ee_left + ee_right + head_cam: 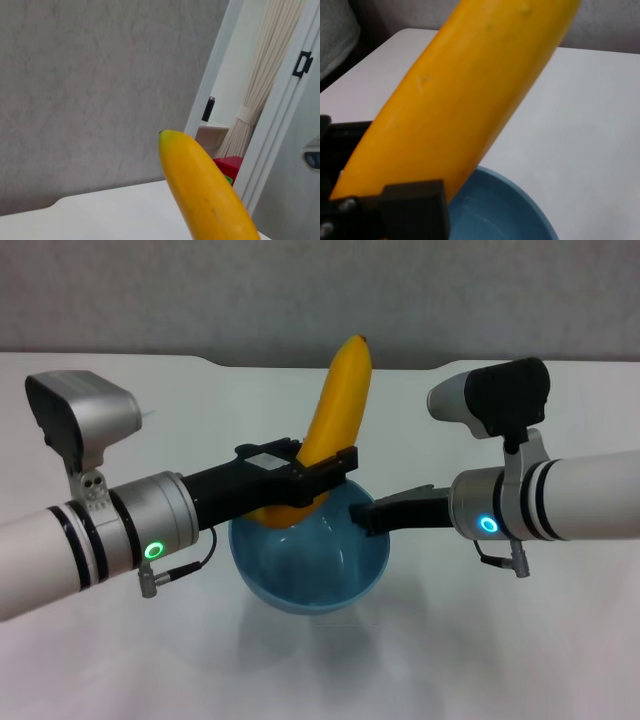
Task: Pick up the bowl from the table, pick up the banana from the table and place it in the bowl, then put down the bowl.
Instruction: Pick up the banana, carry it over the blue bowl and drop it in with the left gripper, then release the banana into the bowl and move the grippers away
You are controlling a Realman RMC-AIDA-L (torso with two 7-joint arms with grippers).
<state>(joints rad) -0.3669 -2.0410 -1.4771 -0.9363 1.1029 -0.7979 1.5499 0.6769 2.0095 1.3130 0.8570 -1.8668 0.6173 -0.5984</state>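
The yellow-orange banana (338,405) stands nearly upright, its lower end above the light blue bowl (310,570). My left gripper (305,478) is shut on the banana's lower part, reaching in from the left over the bowl's rim. My right gripper (362,513) is shut on the bowl's right rim and holds it slightly above the white table (520,650), with a shadow beneath. The banana fills the right wrist view (470,90), above the bowl's rim (500,200) and a black finger of the left gripper (415,207). The banana's tip shows in the left wrist view (200,185).
The table's far edge has a shallow notch (290,365) with a grey wall behind. In the left wrist view a red object (229,165), a curtain (265,80) and a white door frame stand beyond the table.
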